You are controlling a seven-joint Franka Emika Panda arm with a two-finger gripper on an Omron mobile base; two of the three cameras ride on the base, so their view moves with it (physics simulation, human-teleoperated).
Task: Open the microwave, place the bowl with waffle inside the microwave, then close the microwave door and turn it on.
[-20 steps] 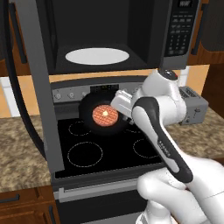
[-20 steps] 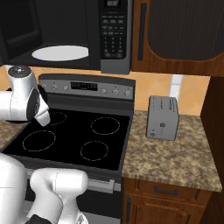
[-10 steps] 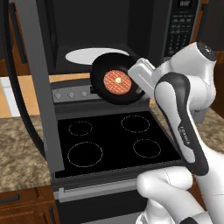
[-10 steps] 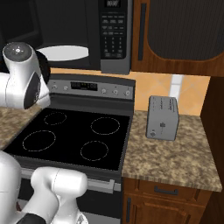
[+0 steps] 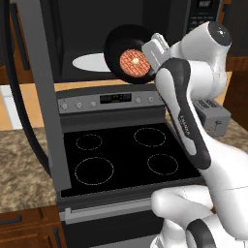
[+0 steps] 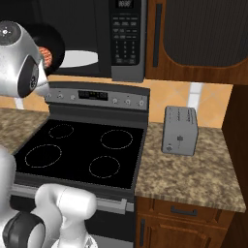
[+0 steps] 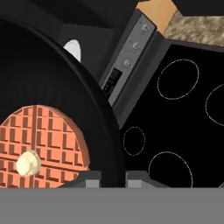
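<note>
The microwave [image 5: 87, 24] stands open above the stove, its white round plate [image 5: 92, 62] inside. The microwave door [image 5: 42, 82] is swung out to the left. My gripper [image 5: 152, 48] is shut on the right rim of the black bowl [image 5: 121, 41], held in front of the opening and tilted steeply toward the camera. The orange waffle [image 5: 134, 62] with its pale centre spot lies in the bowl. In the hand view the bowl [image 7: 65, 83] and waffle [image 7: 43, 140] sit close, the rim between my fingertips [image 7: 92, 180]. The bowl [image 6: 55, 41] peeks from behind the arm.
A black stove [image 5: 121, 155] with burner rings lies below the microwave, its control panel [image 5: 114, 99] at the back. A grey toaster [image 6: 180, 130] stands on the granite counter [image 6: 193, 174] to the right. The keypad [image 6: 127, 38] is on the microwave's right side.
The arm has lifted the bowl with the waffle from just above the stove's back up to the level of the microwave opening. The bowl has tilted more.
</note>
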